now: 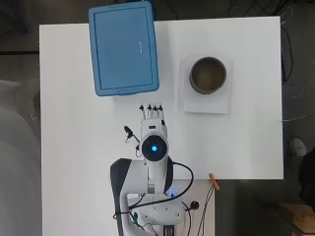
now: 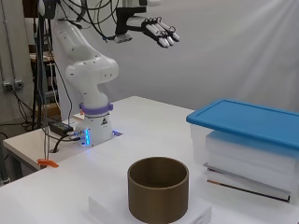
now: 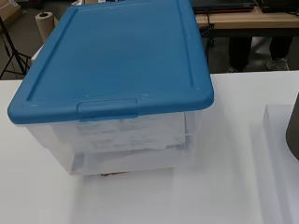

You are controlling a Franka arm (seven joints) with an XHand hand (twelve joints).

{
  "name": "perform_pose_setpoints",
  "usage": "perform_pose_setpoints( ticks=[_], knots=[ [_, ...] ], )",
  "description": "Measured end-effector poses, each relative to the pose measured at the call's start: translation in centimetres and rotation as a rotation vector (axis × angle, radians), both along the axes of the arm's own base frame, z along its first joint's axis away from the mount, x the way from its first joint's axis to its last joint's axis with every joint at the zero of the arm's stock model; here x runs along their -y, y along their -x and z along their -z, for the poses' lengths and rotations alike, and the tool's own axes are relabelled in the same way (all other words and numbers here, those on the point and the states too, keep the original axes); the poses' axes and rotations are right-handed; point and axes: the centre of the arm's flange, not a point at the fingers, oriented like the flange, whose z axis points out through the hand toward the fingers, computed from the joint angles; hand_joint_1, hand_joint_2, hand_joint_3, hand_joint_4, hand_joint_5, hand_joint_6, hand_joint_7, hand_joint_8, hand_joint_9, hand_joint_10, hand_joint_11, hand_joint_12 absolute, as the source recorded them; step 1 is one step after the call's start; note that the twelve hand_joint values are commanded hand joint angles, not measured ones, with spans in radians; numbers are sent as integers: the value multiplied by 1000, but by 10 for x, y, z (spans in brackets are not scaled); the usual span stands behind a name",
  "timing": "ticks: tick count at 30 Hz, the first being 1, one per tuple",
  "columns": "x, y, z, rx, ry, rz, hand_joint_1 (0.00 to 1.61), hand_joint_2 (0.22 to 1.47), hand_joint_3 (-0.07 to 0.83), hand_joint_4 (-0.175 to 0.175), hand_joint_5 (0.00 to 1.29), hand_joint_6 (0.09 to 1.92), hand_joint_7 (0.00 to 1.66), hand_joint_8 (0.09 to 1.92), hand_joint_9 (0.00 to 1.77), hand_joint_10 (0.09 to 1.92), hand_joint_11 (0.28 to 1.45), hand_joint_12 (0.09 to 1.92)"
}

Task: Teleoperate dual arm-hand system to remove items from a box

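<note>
Three views are showing us this moment. From overhead, we are seeing the hand (image 1: pixel 153 118) held out over the white table (image 1: pixel 74 147), its fingers (image 1: pixel 149 109) lying straight and side by side with small gaps, holding nothing. Just ahead of the fingertips, and apart from them, the box (image 1: pixel 116 93) is sitting with its blue lid (image 1: pixel 123 46) closed on top. Ahead of the fingers and off to their right side, a brown cylindrical container (image 1: pixel 208 74) is standing open-topped on a white pad (image 1: pixel 206 104).

From the side, we are looking at the hand (image 2: pixel 156 29) hanging high above the table (image 2: pixel 145 116), well clear of everything, fingers (image 2: pixel 164 33) extended and slightly drooping, close together but not pressed. Below and beyond the fingertips, the box (image 2: pixel 247 154) is resting on the table, clear-walled, with the blue lid (image 2: pixel 247 119) still on it; pale flat contents are showing through its wall, though we cannot tell what they are. The brown container (image 2: pixel 159 189) is standing upright on its white pad (image 2: pixel 149 212), nearer to this camera than the hand.

From the wrist, we are facing the box (image 3: pixel 126 140) straight ahead of where the fingers point, the lid (image 3: pixel 121 56) and its front latch closed, and white sheets dimly visible inside. The container's dark edge (image 3: pixel 293 130) and the pad (image 3: pixel 280 158) are just entering at one side.
</note>
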Motion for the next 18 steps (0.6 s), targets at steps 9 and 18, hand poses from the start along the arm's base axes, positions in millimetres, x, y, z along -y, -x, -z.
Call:
perform_pose_setpoints(
  ticks=[9,18],
  knots=[
    [-5,8,-3,-42,60,7,158,912,-13,93,286,87,416,87,480,87,487,87],
    [-16,-128,77,-115,533,-231,162,877,1,109,321,87,393,87,388,87,421,87]
  ],
)
